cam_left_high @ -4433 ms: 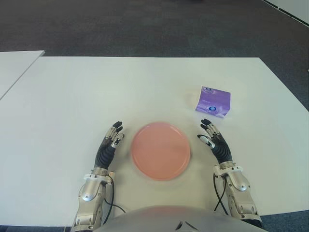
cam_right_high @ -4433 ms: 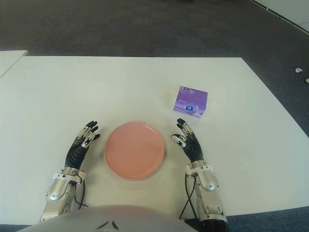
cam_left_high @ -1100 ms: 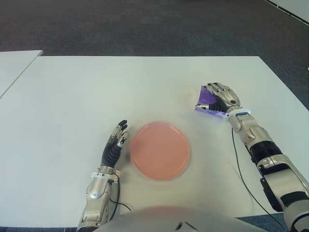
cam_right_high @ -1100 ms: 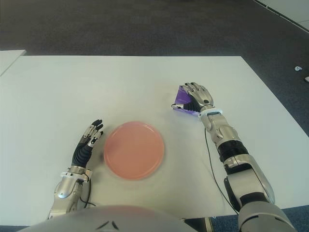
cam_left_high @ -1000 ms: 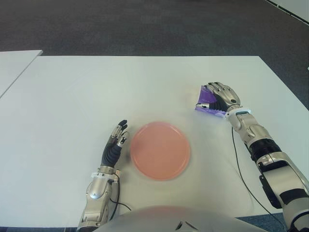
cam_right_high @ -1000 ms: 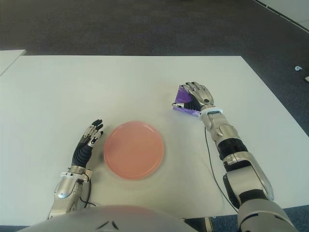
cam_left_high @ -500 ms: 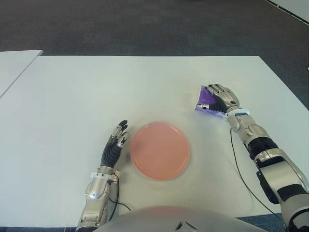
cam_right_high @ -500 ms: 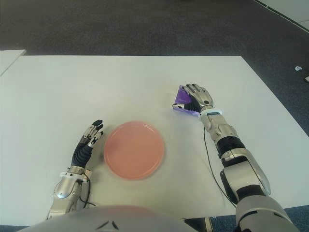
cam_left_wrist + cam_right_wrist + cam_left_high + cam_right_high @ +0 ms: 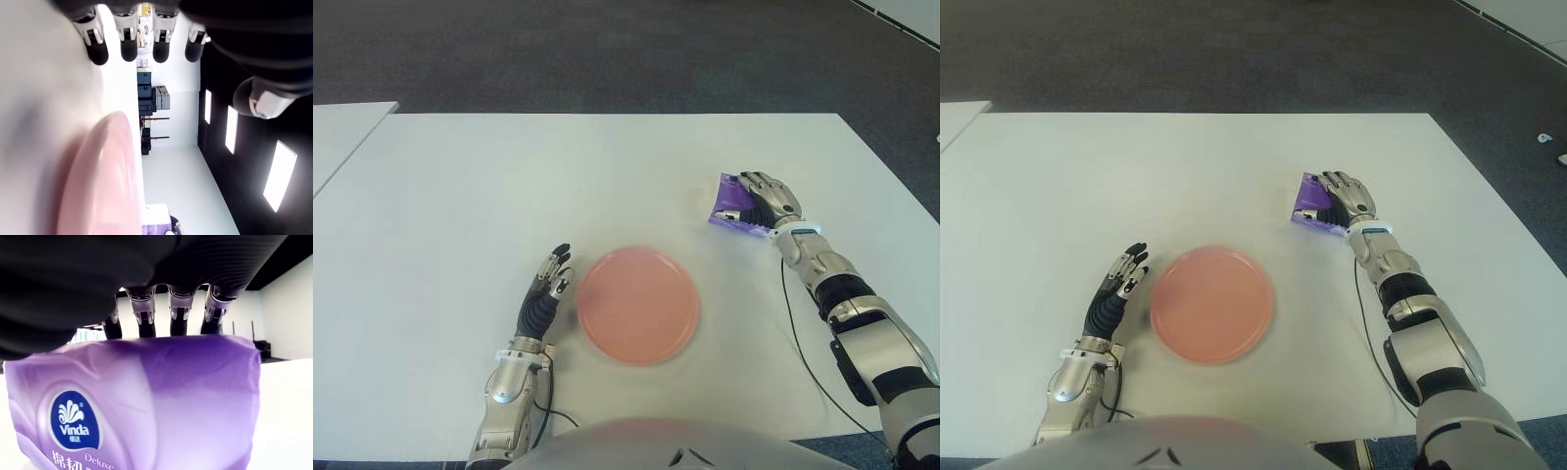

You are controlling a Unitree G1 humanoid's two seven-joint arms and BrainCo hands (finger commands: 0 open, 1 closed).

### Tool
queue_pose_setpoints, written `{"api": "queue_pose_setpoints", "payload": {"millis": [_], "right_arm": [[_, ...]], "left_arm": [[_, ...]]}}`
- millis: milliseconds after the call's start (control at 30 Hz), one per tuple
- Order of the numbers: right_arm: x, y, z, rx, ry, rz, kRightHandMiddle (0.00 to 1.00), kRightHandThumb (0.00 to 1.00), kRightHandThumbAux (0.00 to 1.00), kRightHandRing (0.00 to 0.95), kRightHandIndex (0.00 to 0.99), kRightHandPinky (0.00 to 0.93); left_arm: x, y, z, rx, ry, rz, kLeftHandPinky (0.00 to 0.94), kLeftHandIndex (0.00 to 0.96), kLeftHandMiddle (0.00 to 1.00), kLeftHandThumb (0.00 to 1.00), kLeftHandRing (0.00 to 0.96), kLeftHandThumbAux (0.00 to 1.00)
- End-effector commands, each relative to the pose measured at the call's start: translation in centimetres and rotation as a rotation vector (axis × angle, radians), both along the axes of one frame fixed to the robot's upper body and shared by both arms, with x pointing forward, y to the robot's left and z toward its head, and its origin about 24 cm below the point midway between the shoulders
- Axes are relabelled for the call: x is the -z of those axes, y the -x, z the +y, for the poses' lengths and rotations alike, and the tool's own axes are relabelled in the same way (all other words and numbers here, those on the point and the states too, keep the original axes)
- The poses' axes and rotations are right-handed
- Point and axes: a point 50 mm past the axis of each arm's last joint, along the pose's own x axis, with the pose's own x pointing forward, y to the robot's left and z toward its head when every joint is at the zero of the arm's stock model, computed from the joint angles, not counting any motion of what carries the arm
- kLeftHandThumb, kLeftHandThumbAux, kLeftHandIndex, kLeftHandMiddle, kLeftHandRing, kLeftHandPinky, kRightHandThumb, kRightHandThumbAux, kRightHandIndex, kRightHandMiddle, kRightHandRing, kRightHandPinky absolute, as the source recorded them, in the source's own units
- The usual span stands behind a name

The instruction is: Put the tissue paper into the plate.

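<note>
fingers [image 9: 178,313] of the right hand [image 9: 766,200] are open over the far top edge of the purple tissue pack [image 9: 732,203], not yet gripping it, on the white table [image 9: 509,186], well right of the pink plate [image 9: 638,305]. the right wrist view shows the fingers still open. left hand [image 9: 543,292] just left of the plate, fingers straight, holding nothing.
</note>
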Motion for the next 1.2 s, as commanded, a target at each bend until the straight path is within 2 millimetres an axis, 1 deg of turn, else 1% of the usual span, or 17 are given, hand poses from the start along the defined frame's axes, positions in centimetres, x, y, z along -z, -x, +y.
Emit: {"api": "queue_pose_setpoints", "payload": {"millis": [33, 333, 533, 633, 767, 833, 1000, 1133, 1200], "right_arm": [[0.0, -0.2, 0.3, -0.003, -0.02, 0.01, 0.0, 0.249, 0.204, 0.0, 0.0, 0.0], [0.5, -0.2, 0.5, 0.006, -0.036, 0.029, 0.0, 0.256, 0.194, 0.0, 0.0, 0.0], [2.0, 0.3, 1.5, 0.0, -0.052, 0.055, 0.0, 0.264, 0.191, 0.0, 0.0, 0.0], [2.3, 0.4, 1.5, 0.002, -0.06, 0.061, 0.0, 0.275, 0.197, 0.0, 0.0, 0.0], [3.1, 0.9, 1.7, 0.008, -0.066, 0.082, 0.0, 0.288, 0.217, 0.0, 0.0, 0.0], [3.7, 1.2, 1.8, 0.008, -0.067, 0.091, 0.0, 0.291, 0.223, 0.0, 0.0, 0.0], [6.4, 2.7, 2.4, 0.021, -0.053, 0.148, 0.0, 0.286, 0.241, 0.0, 0.0, 0.0], [6.9, 3.0, 3.0, 0.003, -0.07, 0.184, 0.0, 0.256, 0.257, 0.0, 0.0, 0.0], [7.7, 3.5, 3.7, -0.003, -0.086, 0.218, 0.0, 0.247, 0.265, 0.0, 0.0, 0.0]], "left_arm": [[0.7, 0.4, 0.4, -0.015, -0.006, 0.052, 0.0, 0.0, 0.0, 0.0, 0.0, 0.352], [0.7, 0.3, 0.4, -0.013, -0.011, 0.051, 0.0, 0.0, 0.0, 0.0, 0.0, 0.352], [0.6, 0.3, 0.5, -0.01, -0.016, 0.042, 0.0, 0.0, 0.0, 0.0, 0.0, 0.351], [0.5, 0.3, 0.5, -0.012, -0.019, 0.039, 0.0, 0.0, 0.0, 0.0, 0.0, 0.35], [0.4, 0.4, 0.5, -0.017, -0.011, 0.031, 0.0, 0.0, 0.0, 0.0, 0.0, 0.351], [0.3, 0.5, 0.5, -0.016, -0.009, 0.029, 0.0, 0.0, 0.0, 0.0, 0.0, 0.352], [0.2, 0.6, 0.4, -0.017, -0.005, 0.027, 0.0, 0.0, 0.0, 0.0, 0.0, 0.356], [0.2, 0.7, 0.6, -0.026, -0.003, 0.025, 0.0, 0.0, 0.0, 0.0, 0.0, 0.358], [0.2, 0.7, 0.6, -0.029, -0.006, 0.023, 0.0, 0.0, 0.0, 0.0, 0.0, 0.357]]}}
